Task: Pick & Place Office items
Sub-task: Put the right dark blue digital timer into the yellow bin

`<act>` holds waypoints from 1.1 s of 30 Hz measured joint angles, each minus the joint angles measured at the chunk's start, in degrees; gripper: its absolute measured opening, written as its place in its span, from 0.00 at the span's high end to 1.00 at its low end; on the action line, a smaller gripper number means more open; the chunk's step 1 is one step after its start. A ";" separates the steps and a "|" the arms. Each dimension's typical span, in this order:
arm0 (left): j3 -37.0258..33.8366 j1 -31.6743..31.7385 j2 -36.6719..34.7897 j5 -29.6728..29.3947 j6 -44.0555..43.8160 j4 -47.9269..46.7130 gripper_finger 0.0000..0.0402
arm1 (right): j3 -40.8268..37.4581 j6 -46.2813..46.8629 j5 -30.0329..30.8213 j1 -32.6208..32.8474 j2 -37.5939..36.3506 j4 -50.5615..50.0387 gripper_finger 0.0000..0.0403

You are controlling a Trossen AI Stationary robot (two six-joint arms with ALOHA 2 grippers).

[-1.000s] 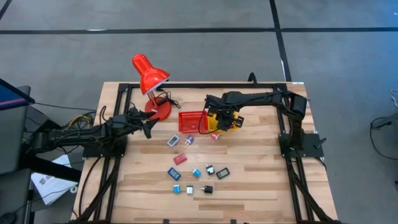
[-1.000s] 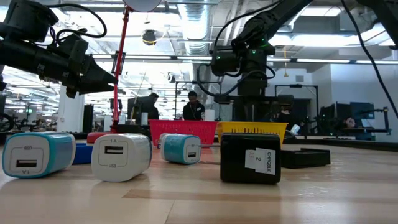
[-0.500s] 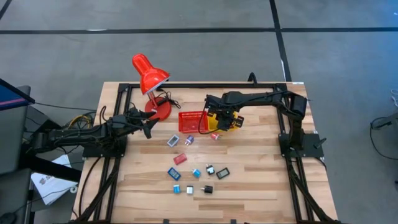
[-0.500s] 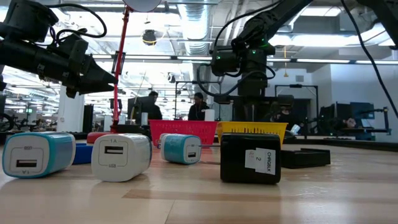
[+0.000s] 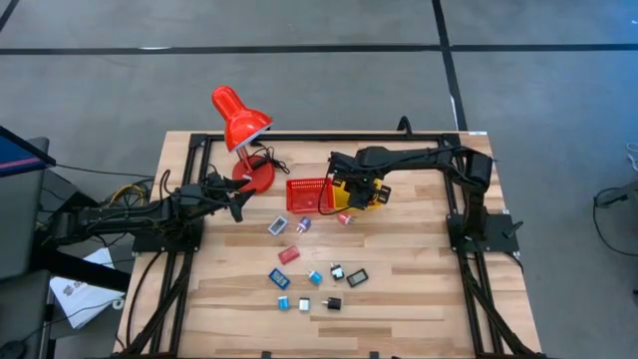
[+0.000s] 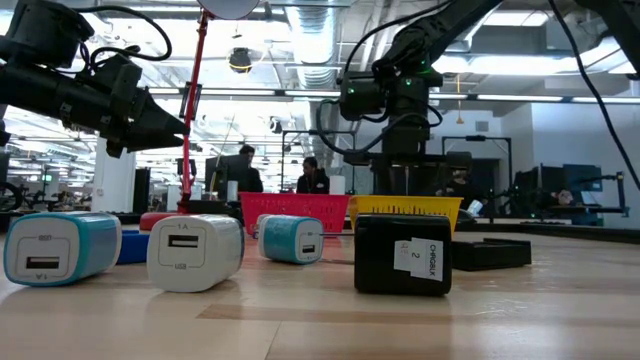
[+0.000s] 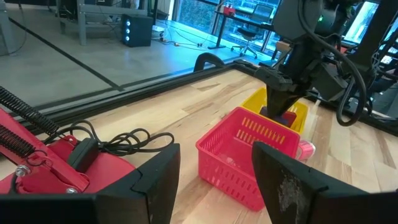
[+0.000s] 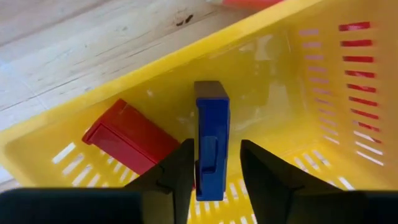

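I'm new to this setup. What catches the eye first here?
The red desk lamp at the table's back left. Beside it, the right hand is lowered into the yellow basket with a blue piece between its fingers, a red piece lying alongside.

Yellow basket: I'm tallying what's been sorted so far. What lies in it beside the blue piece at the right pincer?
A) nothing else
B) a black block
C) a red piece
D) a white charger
C: in the right wrist view a red piece lies on the floor of the yellow basket, next to the blue piece standing between the fingers of the right pincer.
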 joint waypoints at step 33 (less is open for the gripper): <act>-0.01 0.02 -0.02 -0.02 0.02 1.11 0.51 | 2.67 0.11 0.24 -0.04 0.17 2.98 0.59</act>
